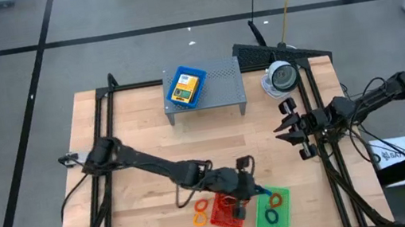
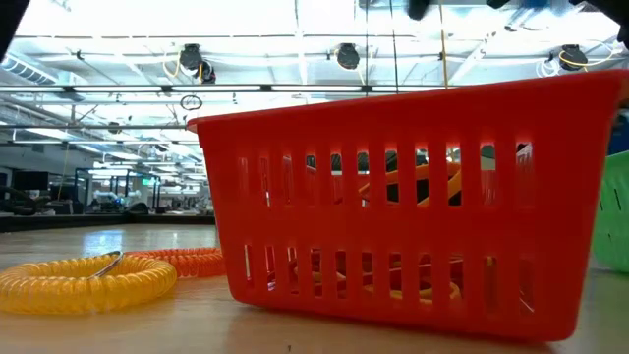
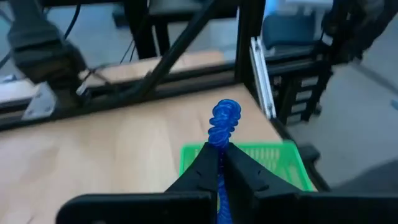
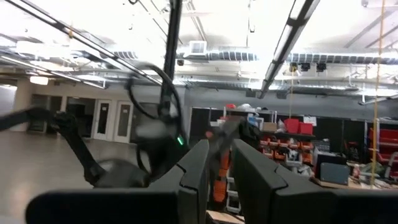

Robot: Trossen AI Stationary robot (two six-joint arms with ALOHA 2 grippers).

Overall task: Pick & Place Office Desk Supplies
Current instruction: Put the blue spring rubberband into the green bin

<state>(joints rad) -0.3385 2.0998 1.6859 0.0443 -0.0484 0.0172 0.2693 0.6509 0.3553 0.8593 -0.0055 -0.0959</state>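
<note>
Now your left gripper [image 3: 219, 163] pinches a blue coil ring [image 3: 223, 123] tight by the green tray near the worktop's front edge. Carry it over a tray before letting go, low, so it can't bounce out. The right gripper [image 1: 291, 127] waits partly open, empty, near the right edge.

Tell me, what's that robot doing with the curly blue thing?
The left gripper is shut on a curly blue ring and holds it above the front of the table, near the green tray and the red tray. The green tray already has rings in it, and orange rings lie on the table beside the red tray. The right gripper waits at the table's right edge, holding nothing. A crayon box sits on the grey shelf at the back.
</note>
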